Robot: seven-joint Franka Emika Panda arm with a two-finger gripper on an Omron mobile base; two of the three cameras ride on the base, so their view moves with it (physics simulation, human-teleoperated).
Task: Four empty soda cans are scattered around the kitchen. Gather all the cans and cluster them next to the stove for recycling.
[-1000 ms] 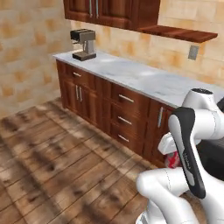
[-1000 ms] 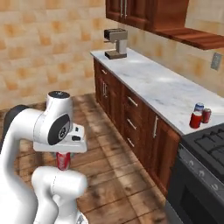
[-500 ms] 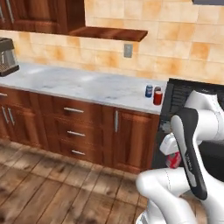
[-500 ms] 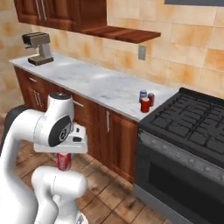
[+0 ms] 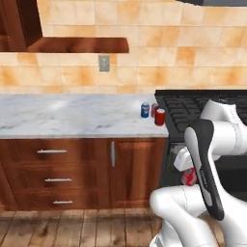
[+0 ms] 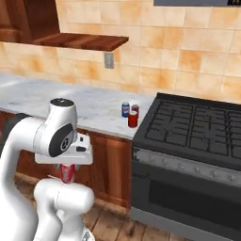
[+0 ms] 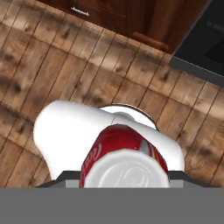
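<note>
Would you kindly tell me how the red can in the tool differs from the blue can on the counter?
The red can is red; the blue can is blue with a pale band. The red can hangs in the shut tool, low before the robot, while the blue can stands on the counter beside the stove. Both are small, upright cans.

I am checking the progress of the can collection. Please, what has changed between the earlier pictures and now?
The base has driven and turned along the counter: the coffee machine has left the views and the stove now stands ahead. This is the camera moving, not the things. Unchanged: the gripper stays shut on a red can, held low before the robot, and three cans stand together on the counter beside the stove.
</note>
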